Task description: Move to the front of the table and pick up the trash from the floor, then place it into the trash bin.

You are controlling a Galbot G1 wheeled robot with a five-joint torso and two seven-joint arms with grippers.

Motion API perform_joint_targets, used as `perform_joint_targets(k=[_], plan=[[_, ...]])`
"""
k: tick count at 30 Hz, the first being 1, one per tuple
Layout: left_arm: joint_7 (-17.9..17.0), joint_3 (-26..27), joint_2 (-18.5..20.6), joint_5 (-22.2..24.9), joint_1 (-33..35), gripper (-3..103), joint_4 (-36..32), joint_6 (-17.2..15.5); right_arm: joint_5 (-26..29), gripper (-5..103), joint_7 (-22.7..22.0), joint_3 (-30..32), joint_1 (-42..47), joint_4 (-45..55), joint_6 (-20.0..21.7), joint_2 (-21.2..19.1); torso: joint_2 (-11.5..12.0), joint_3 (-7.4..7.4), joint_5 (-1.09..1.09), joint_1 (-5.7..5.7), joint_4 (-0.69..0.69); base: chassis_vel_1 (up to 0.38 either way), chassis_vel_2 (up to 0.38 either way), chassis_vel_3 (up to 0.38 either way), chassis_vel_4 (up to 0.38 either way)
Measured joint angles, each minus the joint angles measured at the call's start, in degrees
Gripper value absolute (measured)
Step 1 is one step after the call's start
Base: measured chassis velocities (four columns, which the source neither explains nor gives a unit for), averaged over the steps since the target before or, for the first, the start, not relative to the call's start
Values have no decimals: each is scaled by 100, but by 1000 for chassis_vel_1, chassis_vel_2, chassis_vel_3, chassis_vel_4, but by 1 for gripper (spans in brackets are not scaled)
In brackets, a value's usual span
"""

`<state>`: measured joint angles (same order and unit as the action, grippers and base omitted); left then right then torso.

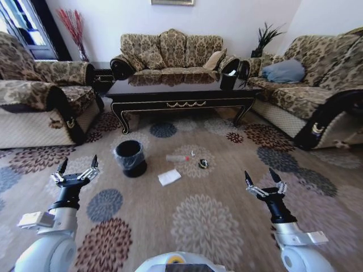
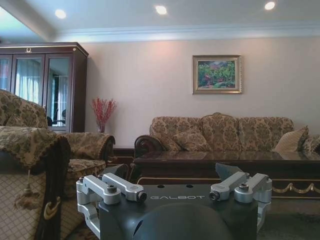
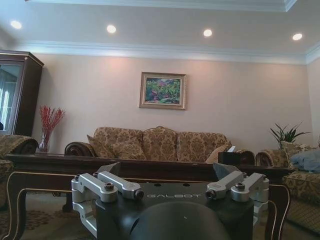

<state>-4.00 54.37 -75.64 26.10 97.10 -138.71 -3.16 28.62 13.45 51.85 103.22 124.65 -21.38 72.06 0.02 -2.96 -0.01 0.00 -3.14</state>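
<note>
From the head: a long dark table (image 1: 184,90) straight ahead, on a flowery rug (image 1: 210,221), with sofas on three sides. On the table's far right end, a black box (image 1: 229,78) with white tissue. On the rug in front of the table, a round black bin (image 1: 130,157) with a clear bag at its rim. Right of the bin, well apart from it, the trash: a clear bottle (image 1: 178,158) lying flat with its red cap away from the bin, a tiny white scrap (image 1: 193,153) just past it, a small dark thing (image 1: 203,164) to its right, and a white paper (image 1: 169,177) nearer the robot. None of it touched. Low on the left, the left gripper (image 1: 77,166), held above the rug near the bin, fingers wide apart, holding nothing. Low on the right, the right gripper (image 1: 265,179), also above the rug, fingers wide apart, holding nothing.

From the left wrist: the gripper's black body and silver joints close up, fingers spread. Behind them, the table (image 2: 210,162), a sofa (image 2: 225,132) against the wall, a picture (image 2: 217,74) above it, red twigs (image 2: 103,112) in a vase and a dark cabinet (image 2: 42,85).

From the right wrist: black body and silver joints again, fingers spread. Behind, the table (image 3: 60,167), the sofa (image 3: 160,144), the picture (image 3: 163,90), the black box (image 3: 229,157) and a green plant (image 3: 286,135).
</note>
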Motion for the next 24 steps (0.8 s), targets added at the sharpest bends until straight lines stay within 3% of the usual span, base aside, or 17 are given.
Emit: perform_joint_targets(k=[9,24], plan=[[4,-1,4,-14,7,100,23,-1,3,100,50,-24,-7,-32,-70,1,0,-3,3,-1,0,-299,317,316,-306],[25,15,29,-13,1,100,62,-5,-1,100,2,-29,-23,-19,-34,-1,-1,0,1,1,0,-7,4,9,-4]])
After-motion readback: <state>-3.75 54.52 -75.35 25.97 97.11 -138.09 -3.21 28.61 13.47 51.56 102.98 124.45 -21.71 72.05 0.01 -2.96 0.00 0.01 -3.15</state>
